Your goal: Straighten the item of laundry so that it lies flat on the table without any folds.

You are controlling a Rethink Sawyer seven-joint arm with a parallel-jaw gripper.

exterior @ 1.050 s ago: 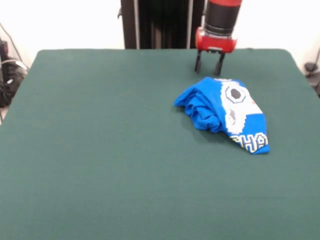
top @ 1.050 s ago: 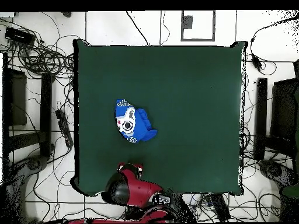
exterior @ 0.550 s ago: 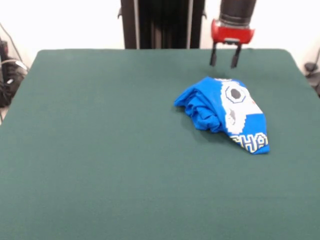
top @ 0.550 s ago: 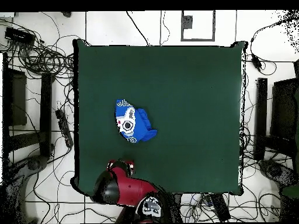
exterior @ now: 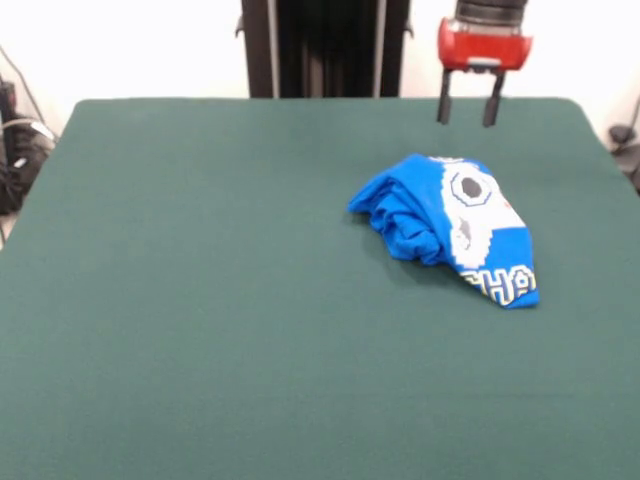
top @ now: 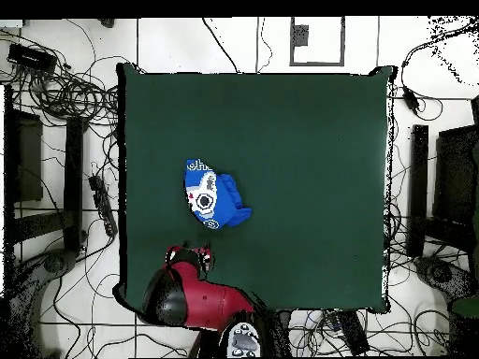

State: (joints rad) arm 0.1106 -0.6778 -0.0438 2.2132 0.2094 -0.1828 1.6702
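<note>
My arm (exterior: 485, 12) reaches in from the table's back edge. My claw (exterior: 468, 115) points straight down, raised clear of the surface, its two dark fingers (exterior: 443, 104) parallel, spread apart and empty.

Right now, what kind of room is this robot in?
Probably a robot lab. Tangled cables cover the floor around a green table, and a red end effector hangs open behind a crumpled blue shirt.
</note>
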